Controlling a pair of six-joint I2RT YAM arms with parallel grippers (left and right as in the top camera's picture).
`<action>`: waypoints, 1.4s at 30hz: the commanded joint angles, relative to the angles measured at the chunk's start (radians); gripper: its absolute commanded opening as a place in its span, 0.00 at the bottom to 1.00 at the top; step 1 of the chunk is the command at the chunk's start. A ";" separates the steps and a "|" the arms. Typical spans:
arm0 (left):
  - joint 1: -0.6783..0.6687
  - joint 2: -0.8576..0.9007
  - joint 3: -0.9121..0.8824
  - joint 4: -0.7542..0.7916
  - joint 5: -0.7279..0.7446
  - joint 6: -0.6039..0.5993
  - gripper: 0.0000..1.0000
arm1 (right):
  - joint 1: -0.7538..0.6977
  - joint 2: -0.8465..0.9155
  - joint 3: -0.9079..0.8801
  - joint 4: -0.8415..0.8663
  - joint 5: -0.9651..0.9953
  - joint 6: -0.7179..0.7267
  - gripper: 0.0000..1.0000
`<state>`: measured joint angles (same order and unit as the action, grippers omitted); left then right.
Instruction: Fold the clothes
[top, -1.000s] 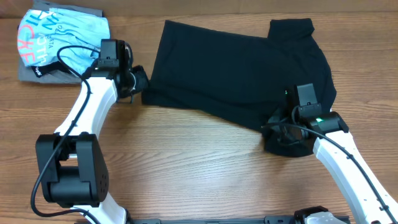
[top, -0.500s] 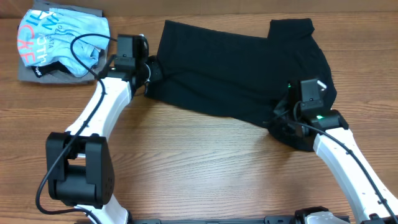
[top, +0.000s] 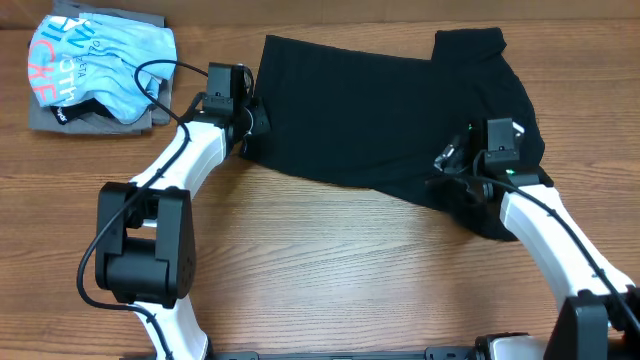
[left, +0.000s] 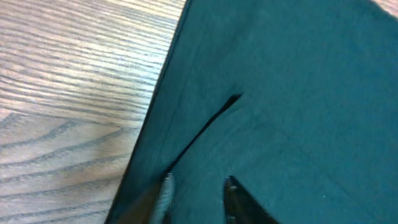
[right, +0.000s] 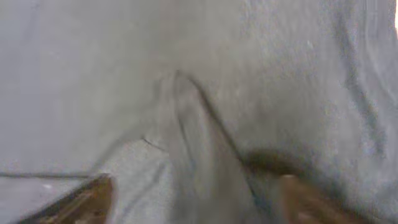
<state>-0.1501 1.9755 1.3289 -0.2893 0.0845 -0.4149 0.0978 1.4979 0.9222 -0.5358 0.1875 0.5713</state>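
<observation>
Left pincer (left: 199, 186) part-open, right pincer (right: 196, 196) wide, neither gripping the black T-shirt (top: 370, 110) beneath, seemingly to let its fold settle flat.

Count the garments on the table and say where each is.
3. The black T-shirt is spread across the middle and right; the light blue shirt lies at the far left, on the grey folded garment. Others may be hidden.

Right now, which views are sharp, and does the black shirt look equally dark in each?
Overhead: sharp, evenly lit, the black T-shirt looks deep black. Left wrist: sharp, table grain crisp, fabric tinted dark teal. Right wrist: blurred and washed out, fabric looks pale grey.
</observation>
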 joint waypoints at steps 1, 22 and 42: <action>-0.001 0.004 0.025 -0.001 -0.013 0.021 0.38 | -0.010 -0.003 0.063 -0.051 0.002 -0.025 1.00; -0.004 0.052 0.041 -0.061 -0.009 0.052 0.50 | -0.026 0.035 0.124 -0.467 -0.275 -0.060 0.95; -0.004 0.059 0.041 -0.099 -0.007 0.056 0.64 | -0.026 0.233 0.096 -0.309 -0.153 -0.075 0.39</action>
<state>-0.1505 2.0201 1.3491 -0.3866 0.0814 -0.3824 0.0719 1.7126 1.0206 -0.8551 -0.0135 0.4995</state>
